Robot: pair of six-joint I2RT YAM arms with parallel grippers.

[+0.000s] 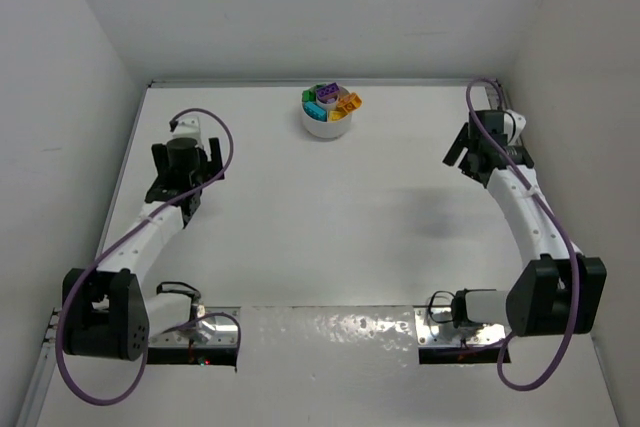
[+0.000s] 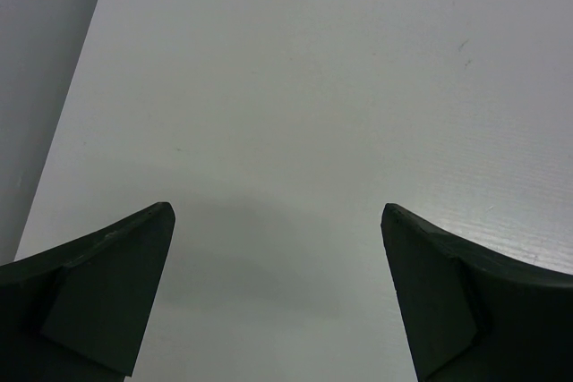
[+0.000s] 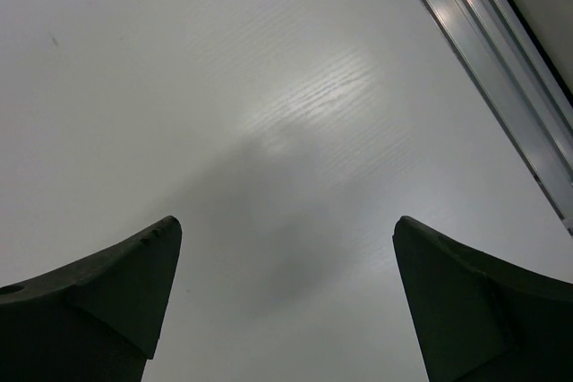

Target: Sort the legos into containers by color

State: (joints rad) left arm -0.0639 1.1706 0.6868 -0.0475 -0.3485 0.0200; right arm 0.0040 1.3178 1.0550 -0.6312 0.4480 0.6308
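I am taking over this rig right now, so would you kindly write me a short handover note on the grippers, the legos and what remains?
Left gripper: open, empty, over bare table on the left side.
Right gripper: open, empty, over bare table near the right edge.
Legos: all that can be seen lie in the white dish at the far centre, with green, purple, teal, yellow and orange in separate wedges.
Done: no loose brick shows on the table in any view.
Left: probably nothing. The bricks are too small in the top view to check each wedge, so look closer.
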